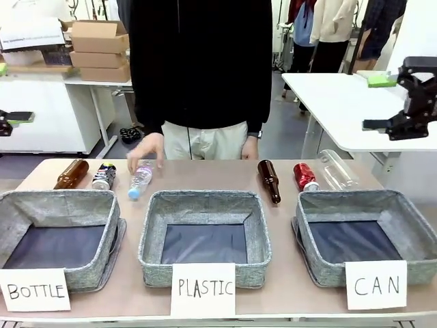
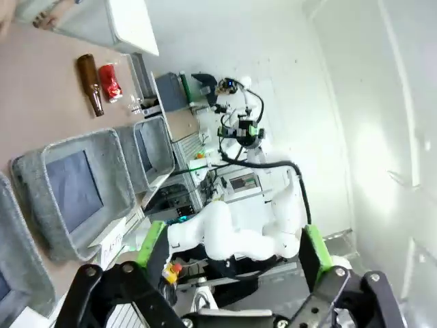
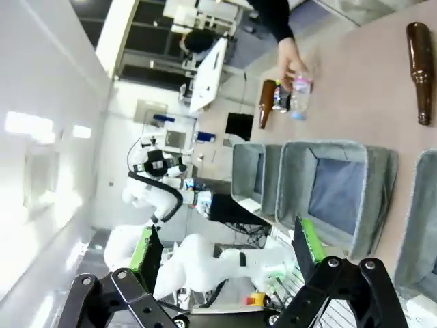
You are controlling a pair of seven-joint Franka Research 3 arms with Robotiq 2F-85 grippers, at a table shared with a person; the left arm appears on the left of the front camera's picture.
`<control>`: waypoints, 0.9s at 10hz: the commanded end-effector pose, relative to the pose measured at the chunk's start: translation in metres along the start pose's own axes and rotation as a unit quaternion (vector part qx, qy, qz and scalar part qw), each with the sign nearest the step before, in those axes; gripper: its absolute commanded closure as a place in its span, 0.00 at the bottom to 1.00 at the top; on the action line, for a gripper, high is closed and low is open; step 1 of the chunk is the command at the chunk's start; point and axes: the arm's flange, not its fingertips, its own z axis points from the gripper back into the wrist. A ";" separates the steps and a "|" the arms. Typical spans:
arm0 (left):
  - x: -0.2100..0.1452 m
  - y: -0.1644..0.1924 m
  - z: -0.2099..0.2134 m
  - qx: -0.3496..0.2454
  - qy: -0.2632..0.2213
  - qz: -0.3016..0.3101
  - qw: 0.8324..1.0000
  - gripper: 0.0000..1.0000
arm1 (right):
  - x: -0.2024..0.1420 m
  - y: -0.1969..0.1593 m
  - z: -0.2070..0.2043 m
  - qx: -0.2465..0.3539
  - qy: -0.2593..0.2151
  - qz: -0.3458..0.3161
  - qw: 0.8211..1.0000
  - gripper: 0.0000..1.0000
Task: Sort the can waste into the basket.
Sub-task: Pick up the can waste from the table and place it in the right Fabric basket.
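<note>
The right end effector (image 1: 377, 102), released at upper right, should close across the middle of the red can (image 1: 304, 175) lying just behind the basket (image 1: 348, 198).

White arms (image 2: 225, 236); black jaws, green pads (image 2: 315, 247); person (image 1: 201, 68) wears black top, beige trousers.

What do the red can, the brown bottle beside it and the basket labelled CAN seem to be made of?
Red can: likely thin metal, glossy red with a silvery end.
Brown bottle: probably glass, dark amber and shiny.
CAN basket: grey woven fabric, matte, with a soft uneven rim.
</note>
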 end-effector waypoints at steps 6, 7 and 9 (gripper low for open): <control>-0.010 -0.003 -0.004 0.047 0.037 -0.074 0.995 0.00 | -0.009 0.019 0.004 -0.013 0.018 0.089 0.996 0.00; -0.010 -0.003 -0.004 0.047 0.037 -0.074 0.995 0.00 | -0.015 0.022 0.006 -0.025 0.025 0.080 0.996 0.00; -0.010 -0.003 -0.004 0.047 0.037 -0.074 0.995 0.00 | 0.019 0.029 -0.019 -0.548 -0.037 0.192 0.813 0.00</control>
